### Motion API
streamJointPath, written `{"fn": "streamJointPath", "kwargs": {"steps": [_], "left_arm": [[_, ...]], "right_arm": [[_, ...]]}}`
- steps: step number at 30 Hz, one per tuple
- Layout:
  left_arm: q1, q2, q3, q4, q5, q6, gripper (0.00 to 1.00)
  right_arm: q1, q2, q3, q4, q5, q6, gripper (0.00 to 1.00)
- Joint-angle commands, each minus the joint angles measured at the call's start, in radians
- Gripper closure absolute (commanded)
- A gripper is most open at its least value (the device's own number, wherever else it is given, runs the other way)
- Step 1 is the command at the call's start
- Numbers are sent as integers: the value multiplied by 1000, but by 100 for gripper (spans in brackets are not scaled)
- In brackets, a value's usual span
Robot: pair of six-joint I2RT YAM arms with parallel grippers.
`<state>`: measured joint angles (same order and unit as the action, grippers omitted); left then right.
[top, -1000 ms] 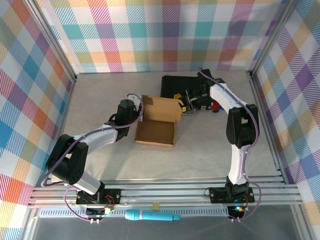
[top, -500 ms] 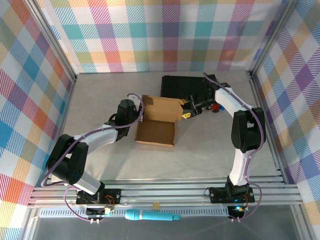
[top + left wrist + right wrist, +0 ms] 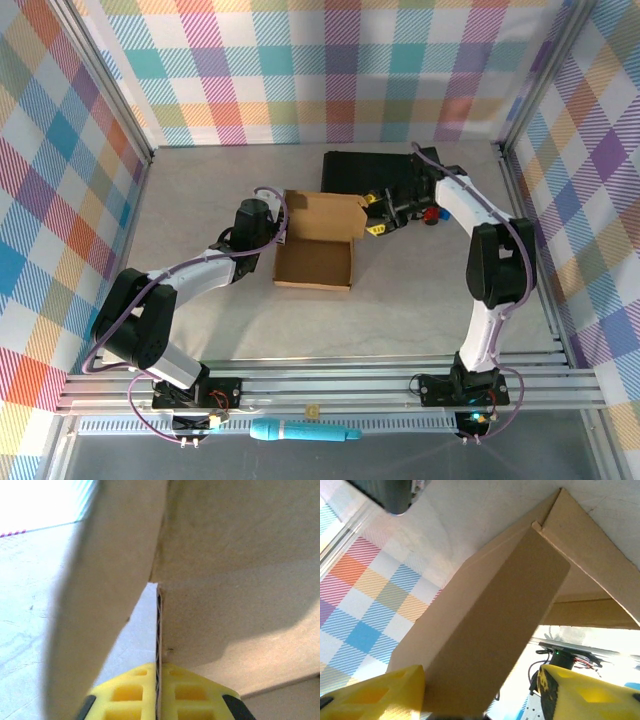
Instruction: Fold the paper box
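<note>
The paper box is a shallow brown cardboard tray in mid-table, its lid raised at the far side. My left gripper is at the lid's left end. In the left wrist view the left gripper has its yellow fingers shut on the thin edge of the cardboard. My right gripper stands at the lid's right end. In the right wrist view the right gripper is open, and a side flap lies between its wide-apart fingers, with a gap on the right side.
A black case lies against the back of the table, just behind the lid and under the right arm. A small red object sits beside the right wrist. A blue pen-like tool lies beyond the front rail.
The right arm's elbow has swung to the right and its jaws have spread wider around the lid's side flap. The left arm has stayed put, and the tray has shifted slightly to the right.
</note>
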<state>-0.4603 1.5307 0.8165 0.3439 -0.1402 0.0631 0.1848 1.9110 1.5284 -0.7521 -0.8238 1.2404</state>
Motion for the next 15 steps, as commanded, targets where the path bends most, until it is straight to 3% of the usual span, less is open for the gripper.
{"fn": "streamJointPath", "kwargs": {"steps": [1,15], "left_arm": [[5,-4,19,33,6,-5,100],[5,-5,24,24,3,-6,100]], "right_arm": [[-49,-26,-3,9,-18,-28,35],[-61,147,176,40,-22,-38,35]]}}
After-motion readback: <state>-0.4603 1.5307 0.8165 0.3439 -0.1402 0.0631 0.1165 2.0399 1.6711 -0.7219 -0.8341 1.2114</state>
